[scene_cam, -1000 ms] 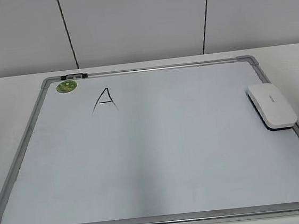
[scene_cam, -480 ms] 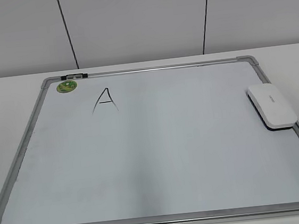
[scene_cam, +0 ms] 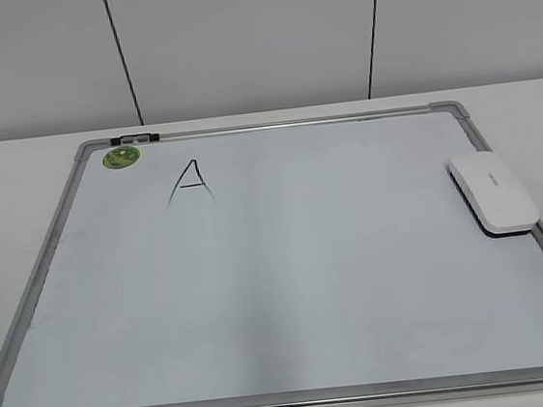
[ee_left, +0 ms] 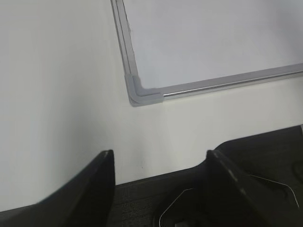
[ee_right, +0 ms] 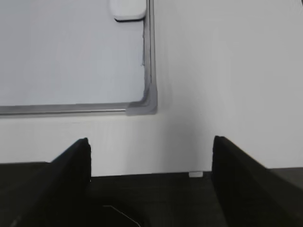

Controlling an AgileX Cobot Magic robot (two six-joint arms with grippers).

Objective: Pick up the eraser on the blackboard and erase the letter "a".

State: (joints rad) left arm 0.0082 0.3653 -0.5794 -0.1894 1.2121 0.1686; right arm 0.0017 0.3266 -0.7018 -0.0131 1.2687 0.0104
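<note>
The eraser, a flat white block with a dark underside, lies on the right edge of the board; its near end also shows in the right wrist view. No lowercase "a" shows on the board. An angular capital "A" in black marker is at the upper left. My left gripper is open and empty over the table, near the board's corner. My right gripper is open and empty, short of the board's other near corner. Neither gripper shows in the exterior view.
A small round green magnet sits in the board's far left corner, beside a black clip on the frame. The board lies on a white table with a panelled wall behind.
</note>
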